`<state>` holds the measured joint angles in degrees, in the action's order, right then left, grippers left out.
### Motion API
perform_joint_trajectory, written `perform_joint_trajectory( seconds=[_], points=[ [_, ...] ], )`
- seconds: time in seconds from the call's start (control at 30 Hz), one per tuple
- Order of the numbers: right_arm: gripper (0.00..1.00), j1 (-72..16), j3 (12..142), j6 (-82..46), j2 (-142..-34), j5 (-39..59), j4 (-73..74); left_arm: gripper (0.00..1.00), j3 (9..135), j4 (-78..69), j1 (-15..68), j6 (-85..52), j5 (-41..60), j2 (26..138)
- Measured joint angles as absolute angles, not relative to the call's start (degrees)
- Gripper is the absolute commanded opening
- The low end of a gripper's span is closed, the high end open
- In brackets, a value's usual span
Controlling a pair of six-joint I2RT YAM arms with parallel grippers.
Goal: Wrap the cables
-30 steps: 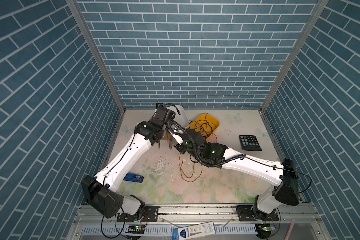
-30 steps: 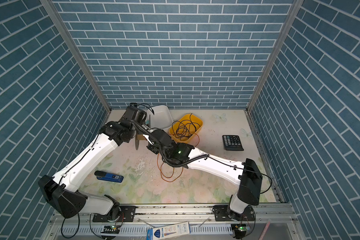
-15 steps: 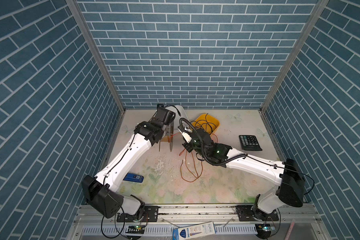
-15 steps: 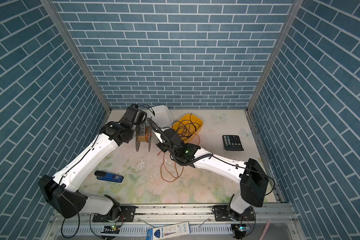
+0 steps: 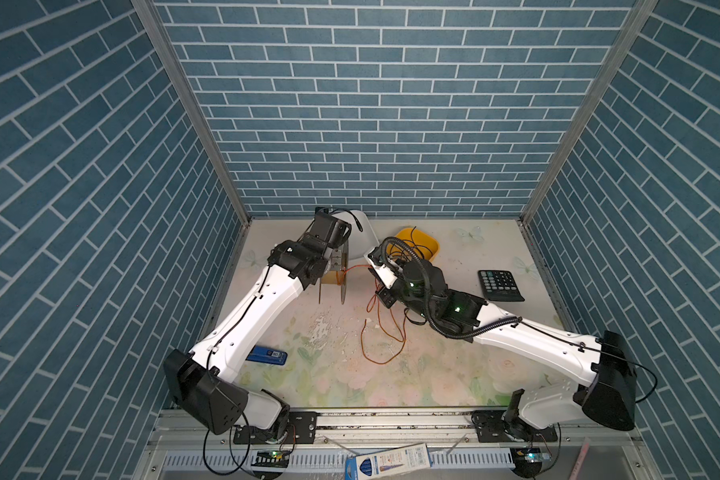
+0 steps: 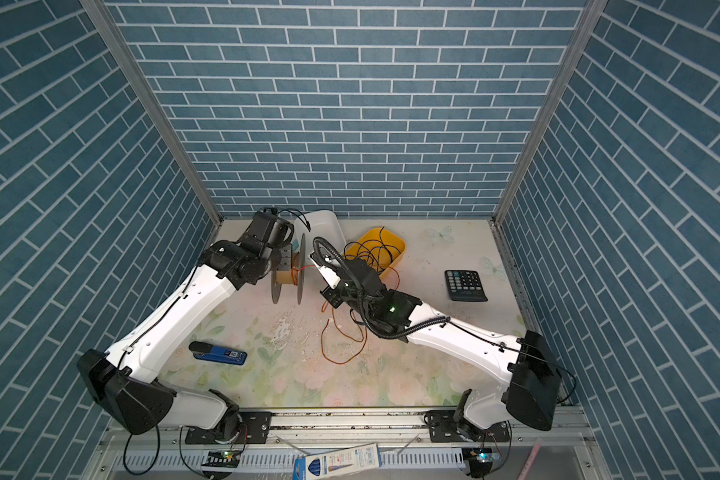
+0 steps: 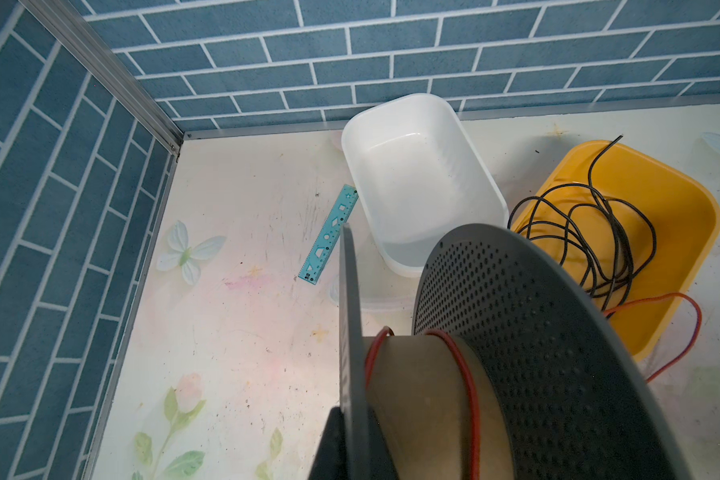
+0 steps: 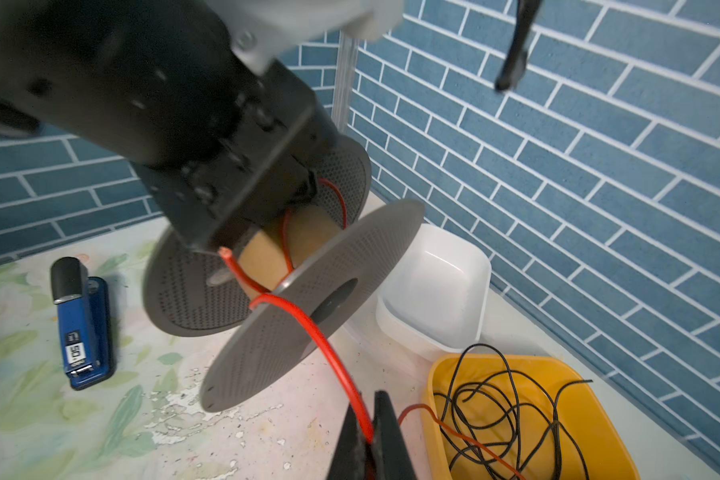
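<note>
The floral-printed table (image 5: 433, 374) was seen in both top views, walled in by blue brick-pattern panels. Near its far left corner a grey spool (image 6: 287, 274) with perforated flanges and a cardboard core was held clear of the surface by the left gripper (image 8: 208, 241), whose fingers were pressed together on it. The right gripper (image 8: 368, 432) was placed just beside the spool, its fingers pinched on the orange-red cable (image 8: 335, 359). A white tub (image 7: 466, 166) was set against the back wall, and a yellow tub (image 7: 682, 232) just beside it was filled with a tangle of black wire (image 7: 607, 232). A black calculator (image 5: 500, 284) was laid well apart on the right, a blue stapler (image 5: 267, 356) near the left arm, and a teal stencil ruler (image 7: 329, 235) beside the white tub. A few turns of the cable were wound on the core. From there it was stretched over a flange rim to the pinching fingers. The rest was left in loose loops (image 5: 362, 338) on the table between the arms.
</note>
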<state>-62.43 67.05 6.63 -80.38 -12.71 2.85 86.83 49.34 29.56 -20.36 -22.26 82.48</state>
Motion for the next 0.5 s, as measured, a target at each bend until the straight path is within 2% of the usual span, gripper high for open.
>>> perform_joint_trajectory(
  seconds=[0.2, 0.5],
  points=[
    [0.00, -66.08, 67.16, 9.89, -79.85, -12.05, 1.32, 0.00, 88.73, 50.39, 29.56, -20.34, -21.06, 86.06],
    [0.00, -65.84, 73.43, 10.98, -84.49, -15.31, -1.13, 0.00, 88.79, 52.38, 29.98, -20.32, -20.60, 87.50]
  ],
)
